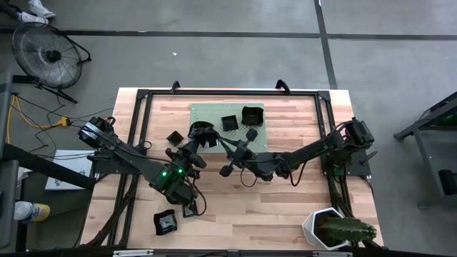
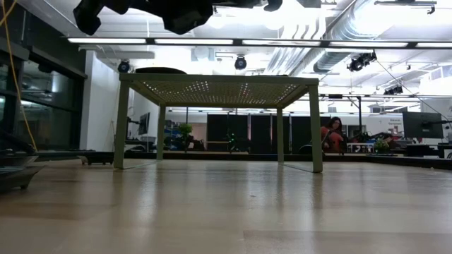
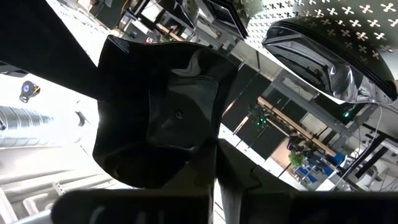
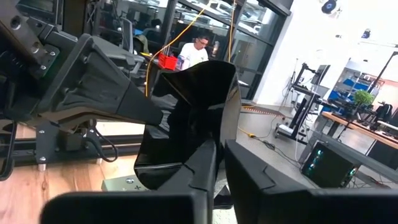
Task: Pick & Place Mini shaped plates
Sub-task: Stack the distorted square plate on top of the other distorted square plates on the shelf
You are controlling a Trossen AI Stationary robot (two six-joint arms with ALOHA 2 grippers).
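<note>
Above the perforated green platform's (image 1: 207, 113) front edge, the left gripper (image 1: 202, 137) and right gripper (image 1: 230, 145) both clamp one glossy black mini plate (image 1: 210, 140), held on edge between them.

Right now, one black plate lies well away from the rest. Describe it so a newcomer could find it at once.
Start at the wooden table and go to the side farthest from the perforated platform, on the left arm's half. The black plate lies there alone on bare wood, near the table's edge. Every other plate is on or close by the platform.
</note>
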